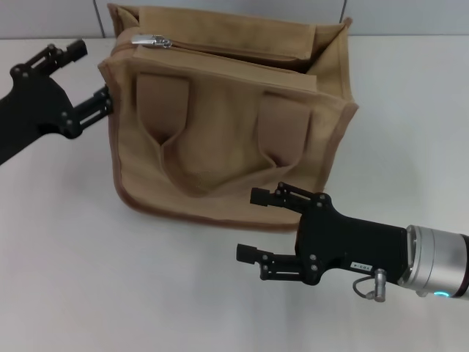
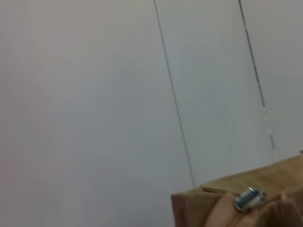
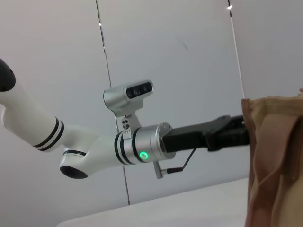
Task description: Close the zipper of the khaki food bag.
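A: What's around, left to right in the head view?
B: Left gripper point(image 1: 91, 70) at 10 o'clock, fingers spread wide, nothing held. Lower finger touches or nearly touches the bag point(image 1: 220, 139) at its left edge; upper one points past the bag's back-left corner. White table point(image 1: 88, 279) under everything, grey panelled wall point(image 1: 44, 18) behind.

A: Anything blocking the zipper?
B: No. Zipper point(image 1: 220, 50) is uncovered along the bag's top. Pull tab point(image 1: 152, 42) sits at the left end, at 11 o'clock, just beside the left gripper.

A: Right side?
B: Right gripper point(image 1: 245, 226) at 5 o'clock, in front of the bag's lower right corner, jaws wide, holding nothing. Upper finger is just at the bottom trim; I can't tell if it touches.

A: Bag state?
B: Centre to 12 o'clock, upright, tan canvas, darker trim, one looped strap handle hanging on the front face. Top gapes toward the right end; flaps are not joined there.

A: Wrist views?
B: Left wrist shows a bag corner with the silver tab point(image 2: 248, 198) against the wall. Right wrist shows the left arm point(image 3: 94, 146) reaching to the bag's edge point(image 3: 277, 156).
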